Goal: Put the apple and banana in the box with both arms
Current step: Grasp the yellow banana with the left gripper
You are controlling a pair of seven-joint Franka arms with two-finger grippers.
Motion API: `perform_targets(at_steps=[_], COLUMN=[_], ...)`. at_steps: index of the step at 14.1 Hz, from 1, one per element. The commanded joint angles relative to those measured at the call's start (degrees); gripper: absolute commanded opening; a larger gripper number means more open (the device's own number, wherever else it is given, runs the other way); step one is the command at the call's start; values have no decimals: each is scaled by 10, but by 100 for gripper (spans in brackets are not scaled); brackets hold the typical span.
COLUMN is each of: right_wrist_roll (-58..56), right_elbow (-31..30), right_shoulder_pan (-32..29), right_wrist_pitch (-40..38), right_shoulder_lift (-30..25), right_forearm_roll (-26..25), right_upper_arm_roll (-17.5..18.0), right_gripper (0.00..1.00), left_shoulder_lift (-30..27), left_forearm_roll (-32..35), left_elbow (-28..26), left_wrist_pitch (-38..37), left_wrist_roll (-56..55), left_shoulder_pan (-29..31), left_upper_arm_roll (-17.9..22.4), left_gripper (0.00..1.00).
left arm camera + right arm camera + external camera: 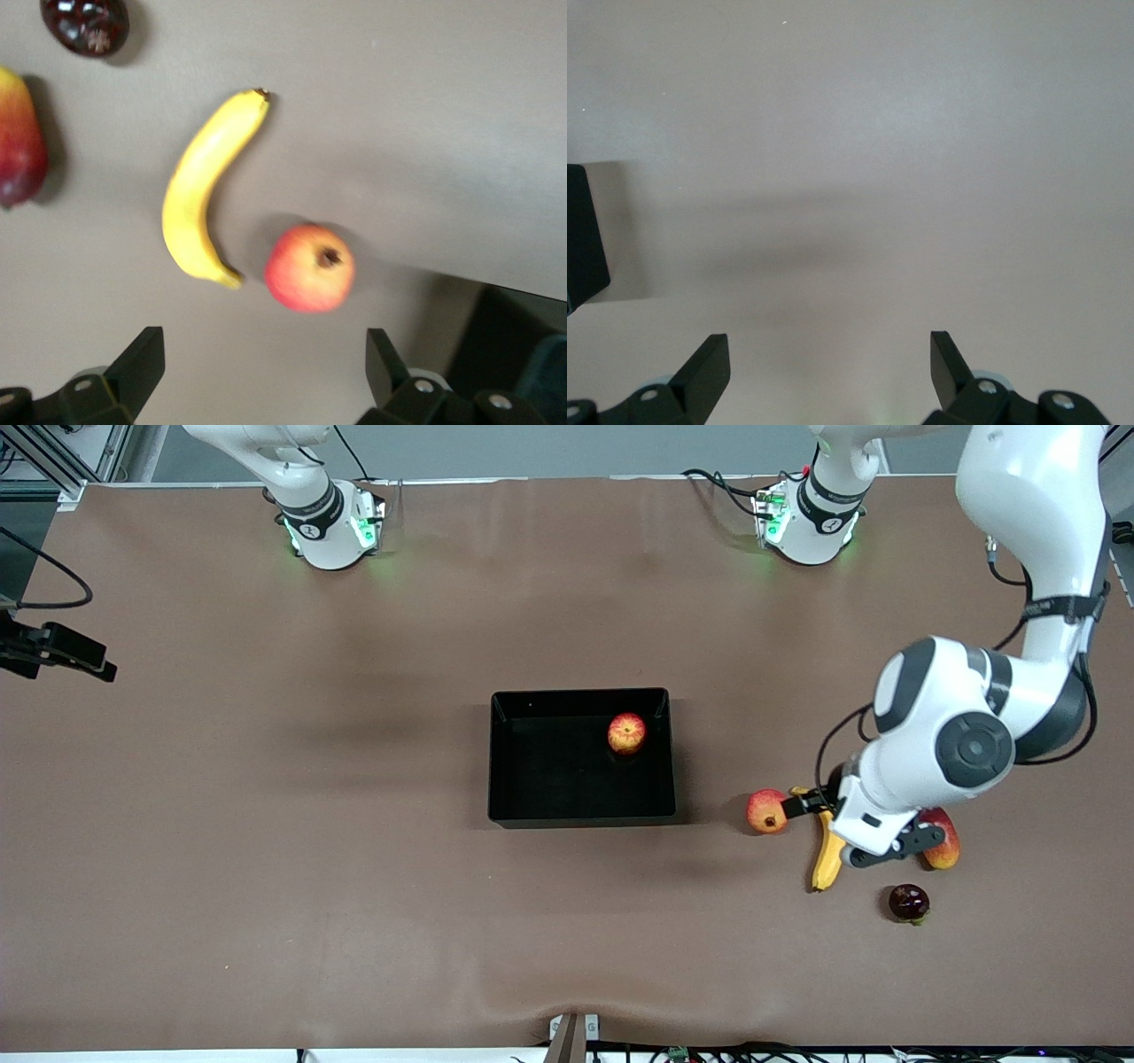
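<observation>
Apple (626, 733) already in box (514, 815). Banana (829, 855) on worktop (266, 868) toward left arm's end. Left hand (266, 376) open above banana, empty. Right hand (830, 376) open, waiting over bare worktop. Step: banana pickup. Next: descend, straddle banana, close.

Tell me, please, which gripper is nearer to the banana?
Left. The left gripper hangs open right over the banana; the right gripper, also open, waits over bare table, away from it.

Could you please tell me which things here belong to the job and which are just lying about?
Job: apple in box; banana; left gripper open over the banana; right gripper open, waiting.
Lying about: red-orange fruit; oval red-yellow fruit; dark fruit.
</observation>
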Motion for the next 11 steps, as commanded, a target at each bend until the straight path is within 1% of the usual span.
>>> perform_targets(at_steps=[1, 2, 3, 7, 9, 10, 11], right_wrist_roll=[-1, -1, -2, 0, 3, 3, 1], right_elbow=[-11, -5, -5, 2, 4, 18, 31], right_shoulder_pan=[-7, -6, -6, -4, 1, 1, -3], right_wrist_pitch=[-8, -10, -11, -16, -50, -58, -58], right_shoulder_lift=[-20, -21, -25, -27, -29, -27, -22], right_forearm_roll=[9, 8, 8, 10, 8, 5, 10], right_upper_arm_roll=[14, 14, 14, 14, 15, 14, 11], right_gripper=[100, 100, 100, 100, 100, 100, 100], left_shoulder_lift=[39, 54, 73, 113, 132, 137, 141], left_forearm_roll=[32, 34, 35, 52, 66, 71, 77], left_elbow=[4, 2, 2, 1, 0, -7, -18], left_wrist_pitch=[31, 51, 71, 123, 139, 154, 177], left_wrist_roll=[64, 92, 116, 149, 149, 149, 149], left_shoulder_pan=[26, 36, 48, 71, 75, 76, 78], left_upper_arm_roll=[-6, -6, -6, -4, -4, -4, -2], left_gripper=[97, 93, 92, 90, 83, 79, 73])
